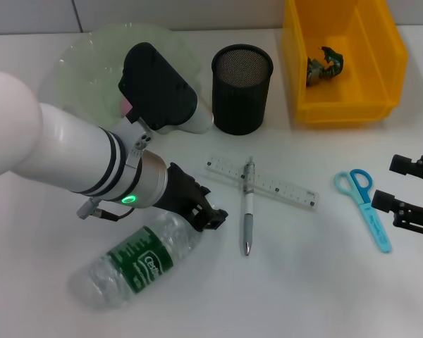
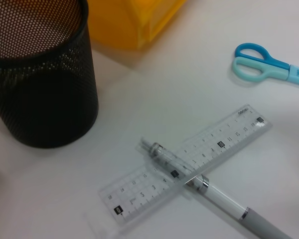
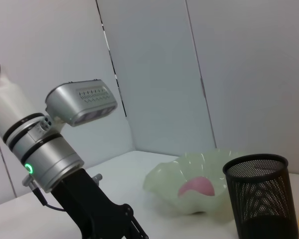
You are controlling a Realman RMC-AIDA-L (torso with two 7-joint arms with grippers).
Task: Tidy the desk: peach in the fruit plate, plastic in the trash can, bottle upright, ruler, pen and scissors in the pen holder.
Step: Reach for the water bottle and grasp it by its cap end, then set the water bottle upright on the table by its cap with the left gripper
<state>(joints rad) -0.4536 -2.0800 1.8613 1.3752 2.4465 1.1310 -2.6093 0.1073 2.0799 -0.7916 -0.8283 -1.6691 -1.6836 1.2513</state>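
Left arm: stretched from the left edge of the head view toward the centre, wrist angled down.
Left gripper (image 1: 210, 217): set at the neck end of the bottle (image 1: 137, 259); whether the fingers are spread or pinching cannot be told.
Bottle: one, lying on its side, lower left of the head view.
Plate (image 1: 84, 63): one, upper left; one peach (image 3: 198, 187) is seen inside it in the right wrist view.
Holder (image 1: 242, 89): one, upper centre, upright.
Ruler (image 1: 282, 188): one, centre, crossed by one pen (image 1: 247, 205) lying under it.
Bin (image 1: 343, 60): one, upper right, with one crumpled plastic (image 1: 325, 65) inside.
Scissors (image 1: 364, 205): one pair, right of centre.
Right gripper (image 1: 398, 191): at the right edge, beside the scissors, fingers spread, nothing held.
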